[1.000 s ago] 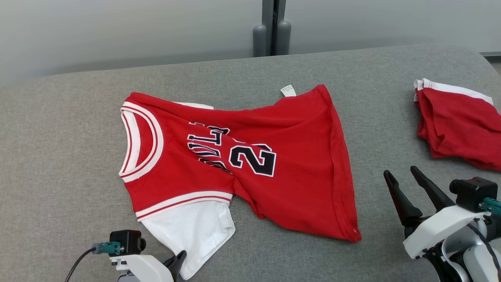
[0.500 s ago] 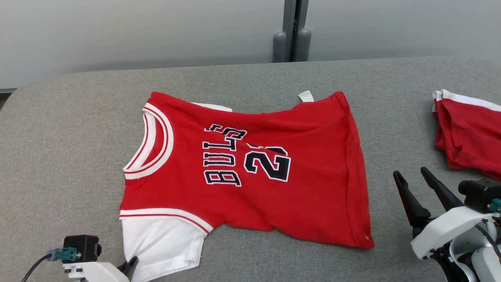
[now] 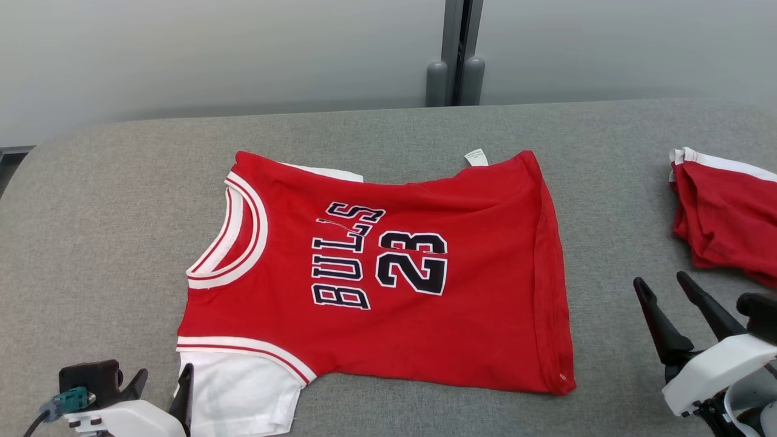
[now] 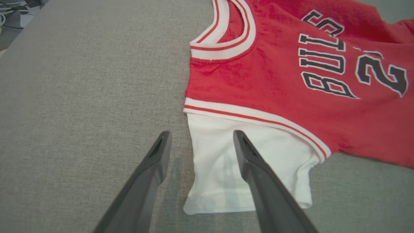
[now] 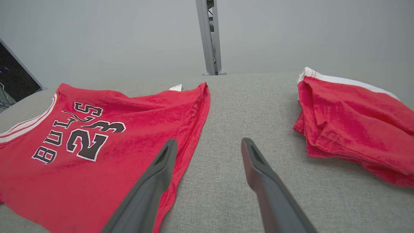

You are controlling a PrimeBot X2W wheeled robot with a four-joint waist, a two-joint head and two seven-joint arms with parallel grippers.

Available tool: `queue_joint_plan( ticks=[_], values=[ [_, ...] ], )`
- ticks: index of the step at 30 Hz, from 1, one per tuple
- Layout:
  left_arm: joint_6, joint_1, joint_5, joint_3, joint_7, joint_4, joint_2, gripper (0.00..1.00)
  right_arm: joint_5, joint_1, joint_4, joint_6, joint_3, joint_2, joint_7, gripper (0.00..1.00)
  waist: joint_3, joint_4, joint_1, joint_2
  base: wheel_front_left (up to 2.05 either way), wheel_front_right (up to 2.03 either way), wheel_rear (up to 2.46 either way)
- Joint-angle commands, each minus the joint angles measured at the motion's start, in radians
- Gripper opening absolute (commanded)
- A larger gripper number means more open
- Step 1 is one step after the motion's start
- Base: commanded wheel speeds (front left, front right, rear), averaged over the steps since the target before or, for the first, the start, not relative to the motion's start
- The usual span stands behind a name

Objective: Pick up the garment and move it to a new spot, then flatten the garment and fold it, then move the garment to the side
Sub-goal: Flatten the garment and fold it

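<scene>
Altogether one jersey (image 3: 485, 303), one red bundle (image 3: 728, 224), two splayed end effectors (image 3: 164, 379) (image 3: 660, 280)

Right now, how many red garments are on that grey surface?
2. The Bulls jersey lies spread in the middle; a folded red garment sits at the far right, partly out of frame.

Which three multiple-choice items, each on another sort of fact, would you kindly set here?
1. Where on the grey fabric surface lies the red "BULLS 23" jersey? A) off the edge B) near the middle C) in a corner
2. Its sleeve by the left claw is: A) black B) blue C) white
3. The left claw is: A) open B) shut on the sleeve C) shut on the collar

B, grey surface shows around it; C, plain white below the striped trim; A, its fingers stand apart.
</scene>
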Motion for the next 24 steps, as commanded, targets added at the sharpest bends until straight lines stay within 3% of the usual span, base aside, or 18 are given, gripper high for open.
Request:
queue_joint_plan(
  ticks=[1,5,12,18,24],
  values=[
    [0.010,0.011,0.013,0.005,-0.015,-0.008,0.003,1.00,-0.002,0.006,-0.013,0.000,-0.010,-0.004,-0.014,1.00,-0.004,-0.002,0.0000,0.0000,0.00,0.00,0.00],
    [0.039,-0.006,0.083,0.038,-0.152,-0.057,-0.013,1.00,-0.021,0.014,-0.066,0.000,-0.059,0.008,-0.097,1.00,-0.013,-0.008,0.0000,0.0000,0.00,0.00,0.00],
    [-0.001,-0.066,0.199,0.055,-0.366,-0.073,-0.034,1.00,-0.087,-0.049,-0.118,0.000,-0.064,0.082,-0.237,1.00,-0.023,-0.028,0.0000,0.0000,0.00,0.00,0.00],
    [-0.030,-0.063,0.267,0.102,-0.410,-0.032,-0.104,1.00,-0.096,-0.063,-0.066,0.000,0.003,0.124,-0.259,1.00,-0.059,-0.031,0.0000,0.0000,0.00,0.00,0.00],
    [-0.092,-0.014,0.366,0.181,-0.411,-0.016,-0.202,1.00,-0.131,-0.027,-0.013,0.000,0.061,0.106,-0.276,1.00,-0.091,-0.024,0.0000,0.0000,0.00,0.00,0.00]
  ],
)
